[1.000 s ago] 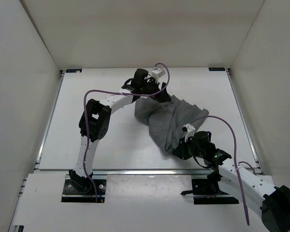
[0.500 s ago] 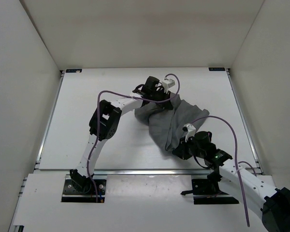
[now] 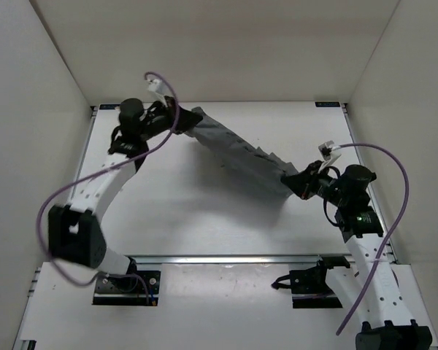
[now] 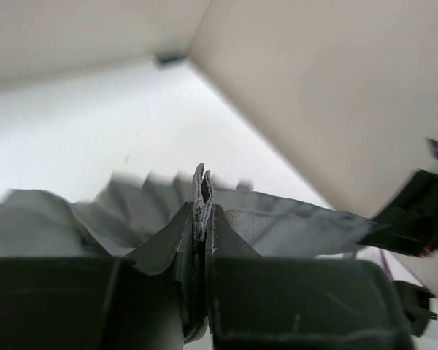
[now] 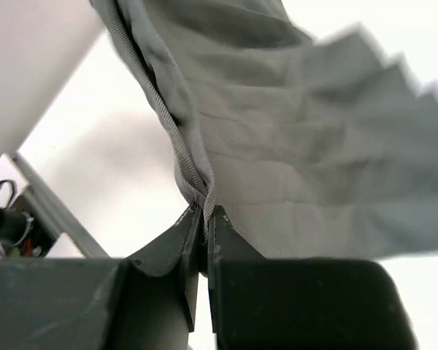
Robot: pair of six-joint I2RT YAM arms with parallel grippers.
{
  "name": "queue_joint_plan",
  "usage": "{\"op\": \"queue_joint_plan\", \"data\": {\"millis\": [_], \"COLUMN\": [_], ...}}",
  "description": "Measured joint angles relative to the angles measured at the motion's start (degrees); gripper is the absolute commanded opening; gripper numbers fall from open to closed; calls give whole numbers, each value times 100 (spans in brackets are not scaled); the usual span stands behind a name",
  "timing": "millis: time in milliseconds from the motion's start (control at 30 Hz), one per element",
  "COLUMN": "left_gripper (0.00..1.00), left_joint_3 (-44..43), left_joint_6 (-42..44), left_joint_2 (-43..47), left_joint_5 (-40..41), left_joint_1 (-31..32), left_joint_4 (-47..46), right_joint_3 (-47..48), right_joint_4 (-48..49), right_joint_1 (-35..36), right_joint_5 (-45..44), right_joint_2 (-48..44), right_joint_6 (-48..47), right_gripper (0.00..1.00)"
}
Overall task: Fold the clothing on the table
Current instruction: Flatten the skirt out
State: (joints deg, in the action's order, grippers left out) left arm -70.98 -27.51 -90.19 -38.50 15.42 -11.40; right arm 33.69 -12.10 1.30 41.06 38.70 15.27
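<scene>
**Table** (image 3: 168, 219): a white surface that fills the middle of the overhead view.

**Clothing** (image 3: 237, 149): grey and drawn out into a long, pleated band. It runs from about 11 o'clock on the table to about 4 o'clock. The table is darker beneath it, so it looks to be hanging above the surface for most of its length. Whether the lower end touches the table, I cannot tell.

**Left gripper** (image 3: 181, 118): holds the 11 o'clock end of the band, near the far edge, a little left of the middle. In the wrist view (image 4: 199, 213) the jaws are pinched almost together on a thin, doubled edge of cloth that stands up between them.

**Right gripper** (image 3: 293, 182): holds the 4 o'clock end, near the right rail. In the wrist view (image 5: 202, 216) the jaws are clamped tight on a seamed edge, and the fabric fans away from them in ridges.

**Step in hand**, as I read it: the piece is being stretched between two held edges to open it out. No fold has been made yet.

**Next move**: likely lower both ends together while keeping the cloth taut, so it lies flat near the table's centre. Then let go and take a fresh edge for the first fold. Both pinches are narrow, so a hard pull could slip one free.
</scene>
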Motion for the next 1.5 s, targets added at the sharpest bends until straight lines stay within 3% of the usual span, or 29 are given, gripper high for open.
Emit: {"op": "queue_joint_plan", "data": {"millis": [133,267,533,700,867,933,1067,1133,1233,1300,1500], "left_gripper": [0,0,0,0,0,0,0,0,0,0,0], "left_joint_3": [719,1005,1154,1711,1744,1362,269,-144,-293,-9,2319], "left_joint_6": [-284,-426,-306,-437,-605,-656,-680,-621,-448,-354,-437], "left_joint_2": [1893,3187,4076,3554,1941,1165,238,190,496,796,1233], "left_joint_5": [42,160,957,1156,1099,1019,850,826,852,933,1259], "left_joint_1": [-160,-398,-527,-756,-955,-1023,-1099,-1095,-1003,-909,-726], "left_joint_4": [-470,-372,44,-457,-964,-933,-737,-706,-837,-1078,-2105], "right_joint_3": [846,1609,3108,3364,4109,5097,8078,8675,8266,7453,4446], "right_joint_4": [-120,-334,-140,186,-55,-695,-1862,-1777,-1718,-1429,-216], "right_joint_1": [282,337,114,317,520,520,533,483,365,374,730], "right_joint_5": [260,544,1132,1252,955,682,258,271,356,330,68], "right_joint_2": [72,166,911,2129,4004,4852,6441,6607,6113,5698,5289], "right_joint_6": [-157,-188,-345,-568,-1005,-1353,-1904,-1998,-2120,-2221,-2321], "right_gripper": [0,0,0,1,0,0,0,0,0,0,0]}}
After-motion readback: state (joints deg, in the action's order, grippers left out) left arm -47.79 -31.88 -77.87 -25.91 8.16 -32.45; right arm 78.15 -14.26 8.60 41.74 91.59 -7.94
